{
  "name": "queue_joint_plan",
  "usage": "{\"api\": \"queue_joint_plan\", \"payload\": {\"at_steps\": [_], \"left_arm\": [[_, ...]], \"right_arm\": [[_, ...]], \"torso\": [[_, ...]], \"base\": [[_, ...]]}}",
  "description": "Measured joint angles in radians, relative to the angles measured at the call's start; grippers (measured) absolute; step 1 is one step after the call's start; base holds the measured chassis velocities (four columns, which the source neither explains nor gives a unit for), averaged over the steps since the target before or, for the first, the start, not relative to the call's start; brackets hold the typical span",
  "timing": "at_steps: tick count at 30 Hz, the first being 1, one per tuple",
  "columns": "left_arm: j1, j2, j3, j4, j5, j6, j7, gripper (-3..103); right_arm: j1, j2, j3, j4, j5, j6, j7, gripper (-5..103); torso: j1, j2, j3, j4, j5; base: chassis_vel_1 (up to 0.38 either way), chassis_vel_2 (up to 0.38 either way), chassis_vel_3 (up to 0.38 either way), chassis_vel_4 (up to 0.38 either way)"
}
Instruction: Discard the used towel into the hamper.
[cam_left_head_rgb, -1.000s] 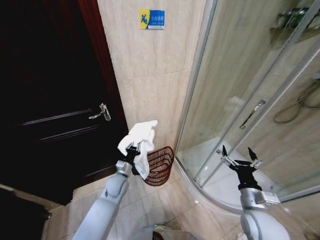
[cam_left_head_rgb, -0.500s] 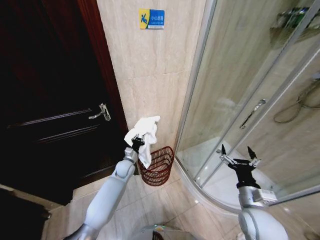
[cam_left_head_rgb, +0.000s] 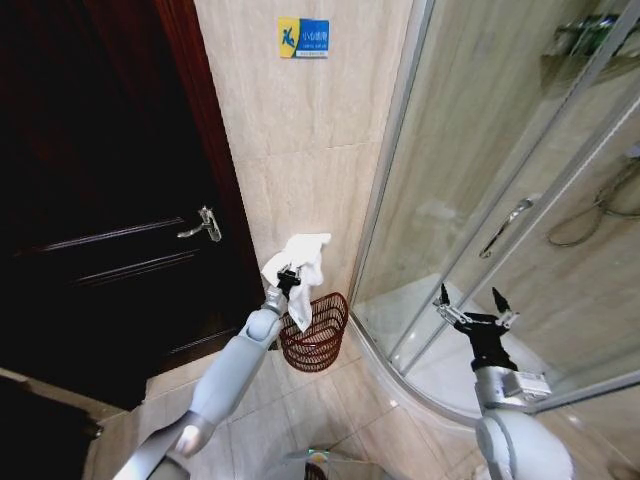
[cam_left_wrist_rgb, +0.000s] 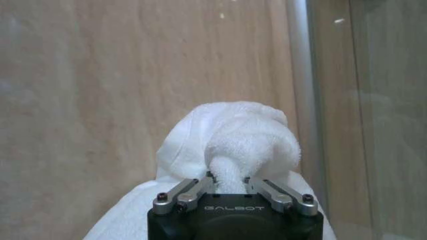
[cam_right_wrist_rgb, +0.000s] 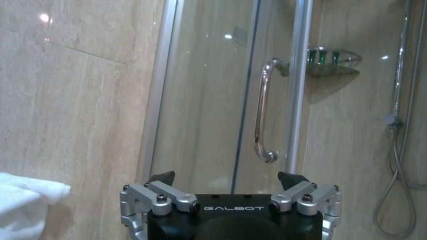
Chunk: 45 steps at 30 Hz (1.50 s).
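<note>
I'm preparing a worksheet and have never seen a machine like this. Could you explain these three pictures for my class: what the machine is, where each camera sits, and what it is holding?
This is a wheeled robot with two arms, each ending in a two-fingered gripper. The wide picture comes from a camera on its head, looking down into a bathroom. The two close pictures come from cameras on its wrists, looking along each gripper.

The left gripper is shut on a white towel, held above a round dark red wire hamper that stands on the tiled floor against the wall. The left wrist view shows the same towel pinched between the fingers.

The right gripper is open and empty, held off to the side in front of the glass shower door.
</note>
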Motion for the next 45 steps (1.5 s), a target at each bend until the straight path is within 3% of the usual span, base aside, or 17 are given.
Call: {"api": "queue_joint_plan", "payload": {"at_steps": [9,18,21,22,24,25,27,30,37,39,42,45], "left_arm": [[-0.037,-0.048,0.015,0.072,0.029,0.0,-0.01,12],[-0.037,-0.047,0.019,0.074,0.031,0.017,-0.02,9],[-0.03,-0.041,0.017,0.068,0.031,0.033,-0.028,18],[-0.028,-0.039,0.016,0.066,0.031,0.035,-0.028,28],[-0.025,-0.037,0.016,0.064,0.032,0.039,-0.029,28],[-0.023,-0.035,0.015,0.061,0.032,0.043,-0.03,39],[-0.022,-0.034,0.015,0.058,0.032,0.045,-0.03,39],[-0.017,-0.028,0.015,0.044,0.031,0.056,-0.031,56],[-0.008,-0.017,0.015,0.026,0.029,0.072,-0.031,77],[0.003,-0.01,0.015,0.009,0.028,0.09,-0.031,89],[0.012,-0.006,0.015,0.0,0.027,0.095,-0.033,97],[0.016,-0.003,0.013,-0.003,0.027,0.095,-0.035,99]], "right_arm": [[-0.007,-0.017,0.021,0.004,0.036,0.003,0.001,100],[0.001,-0.022,0.033,0.009,0.052,-0.002,0.002,100],[0.001,-0.024,0.036,0.012,0.054,-0.003,0.003,100],[0.001,-0.024,0.037,0.015,0.055,-0.004,0.003,100],[0.001,-0.024,0.037,0.018,0.057,-0.005,0.003,100],[0.001,-0.024,0.038,0.02,0.06,-0.006,0.004,100],[0.001,-0.024,0.039,0.02,0.061,-0.006,0.005,100],[0.0,-0.025,0.042,0.02,0.062,-0.004,0.006,100],[-0.003,-0.025,0.043,0.02,0.067,0.0,0.007,100],[-0.004,-0.025,0.043,0.02,0.067,0.001,0.007,100],[-0.006,-0.025,0.041,0.02,0.067,0.002,0.007,100],[-0.007,-0.025,0.04,0.021,0.067,0.003,0.007,100]], "torso": [[0.0,0.0,0.0,0.0,0.0],[0.0,0.0,0.0,0.0,0.0],[0.0,0.0,0.0,0.0,-0.0001],[0.0,0.0,0.0,0.0,0.0],[0.0,0.0,0.0,0.0,-0.0001],[0.0,0.0,0.0,0.0001,-0.0002],[0.0,0.0,0.0,0.0,-0.0001],[0.0,0.0,0.0,0.0,-0.0001],[0.0,0.0,0.0,0.0,-0.0001],[0.0,0.0,0.0,0.0001,0.0],[0.0,0.0,0.0,0.0001,-0.0002],[0.0,0.0,0.0,0.0,-0.0001]], "base": [[0.0,0.0,0.0,0.0],[0.0,0.0,0.0,0.0],[0.0,0.0,0.0,0.0],[0.0,0.0,0.0,0.0],[0.0,0.0,0.0,0.0],[0.0,0.0,0.0,0.0],[0.0,0.0,0.0,0.0],[0.0,0.0,0.0,0.0],[0.0,0.0,0.0,0.0],[0.0,0.0,0.0,0.0],[0.0,0.0,0.0,0.0],[0.0,0.0,0.0,0.0]]}}
